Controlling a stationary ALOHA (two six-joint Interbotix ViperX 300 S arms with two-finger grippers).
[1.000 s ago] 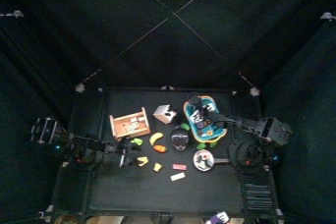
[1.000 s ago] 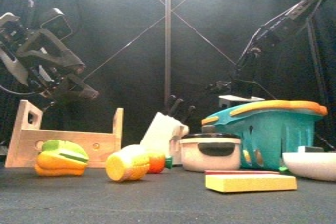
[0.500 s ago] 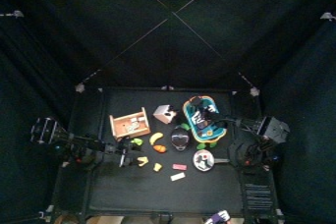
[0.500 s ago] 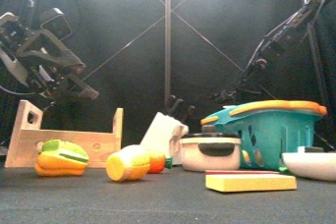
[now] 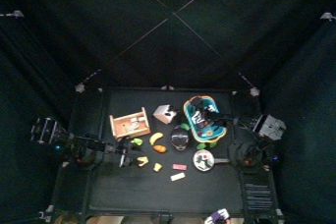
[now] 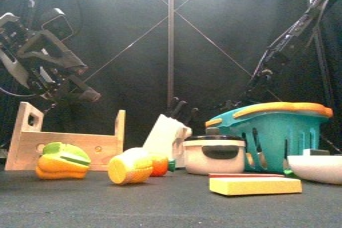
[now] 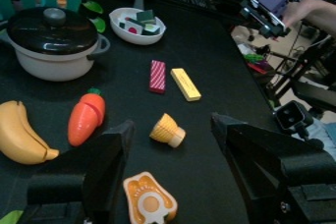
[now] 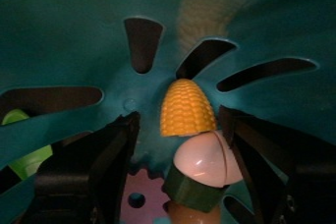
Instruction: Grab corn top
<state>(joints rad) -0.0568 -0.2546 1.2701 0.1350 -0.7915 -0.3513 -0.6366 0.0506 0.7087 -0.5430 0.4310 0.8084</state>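
A yellow corn piece (image 8: 188, 105) lies in the teal basket (image 8: 79, 31), above a pale egg-shaped toy (image 8: 207, 161). My right gripper (image 8: 179, 132) is down inside the basket, open, with one jaw on each side of the corn. I cannot tell whether they touch it. The basket also shows in the top view (image 5: 201, 116) and the front view (image 6: 274, 132). My left gripper (image 7: 178, 164) is open and empty at the table's left. A small yellow cone-shaped piece (image 7: 165, 129) lies just beyond it.
A wooden crate (image 6: 60, 142), a toy slice of toast with egg, a lidded pot (image 6: 214, 155) and a yellow block (image 6: 254, 185) stand along the front. A carrot (image 7: 85, 117), a banana (image 7: 24, 141) and a white bowl (image 7: 136, 24) lie mid-table. A person's hand (image 7: 308, 12) shows beyond the curtains.
In the front view the right arm has moved down into the basket. The left arm has not moved.
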